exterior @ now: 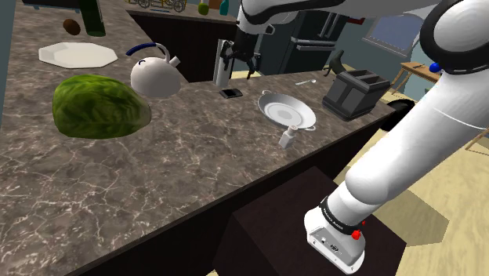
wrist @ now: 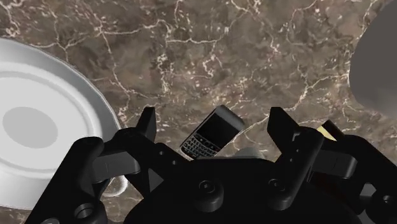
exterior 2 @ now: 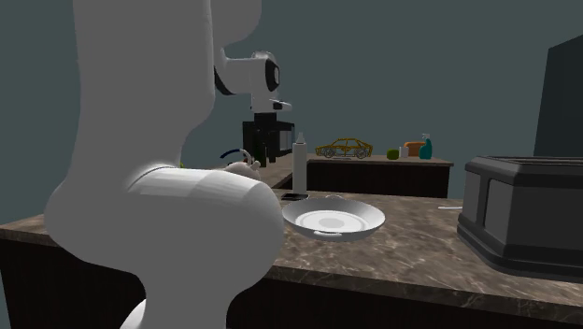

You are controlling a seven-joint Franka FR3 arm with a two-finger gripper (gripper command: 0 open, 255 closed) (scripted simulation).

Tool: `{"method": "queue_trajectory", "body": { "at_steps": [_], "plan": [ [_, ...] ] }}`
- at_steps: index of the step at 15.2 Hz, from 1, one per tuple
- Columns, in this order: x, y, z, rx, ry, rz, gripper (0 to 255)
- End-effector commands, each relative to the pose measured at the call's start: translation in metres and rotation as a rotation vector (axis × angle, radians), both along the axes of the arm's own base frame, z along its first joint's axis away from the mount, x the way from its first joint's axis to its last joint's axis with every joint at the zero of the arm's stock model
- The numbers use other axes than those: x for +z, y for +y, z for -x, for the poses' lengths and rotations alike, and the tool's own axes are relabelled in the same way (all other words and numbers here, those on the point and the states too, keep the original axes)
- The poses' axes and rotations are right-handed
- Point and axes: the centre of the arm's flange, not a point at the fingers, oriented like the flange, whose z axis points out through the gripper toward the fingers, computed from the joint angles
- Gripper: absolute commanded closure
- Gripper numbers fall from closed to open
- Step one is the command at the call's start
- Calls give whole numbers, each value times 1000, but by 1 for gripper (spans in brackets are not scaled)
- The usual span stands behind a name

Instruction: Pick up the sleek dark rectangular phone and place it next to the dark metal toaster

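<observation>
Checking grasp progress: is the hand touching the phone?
Apart. In the wrist view, bare countertop shows on both sides of the phone, inside the open hand.

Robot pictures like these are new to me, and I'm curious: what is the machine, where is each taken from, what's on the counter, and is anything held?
The machine is a white robot arm on a stand, ending in black jaws. One picture looks down from beside the stand, one from close behind the arm, one from a camera on the hand. On the marbled counter lie a dark phone, a shallow dish, a white kettle, a lettuce and a dark toaster. The jaws stand open above the phone, touching nothing.
</observation>
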Motion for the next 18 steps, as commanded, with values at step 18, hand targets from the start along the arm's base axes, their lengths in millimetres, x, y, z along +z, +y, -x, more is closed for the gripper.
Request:
{"method": "queue_trajectory", "body": {
  "at_steps": [18],
  "plan": [
    [-146,-74,-115,-540,112,15,0]
  ]
}}
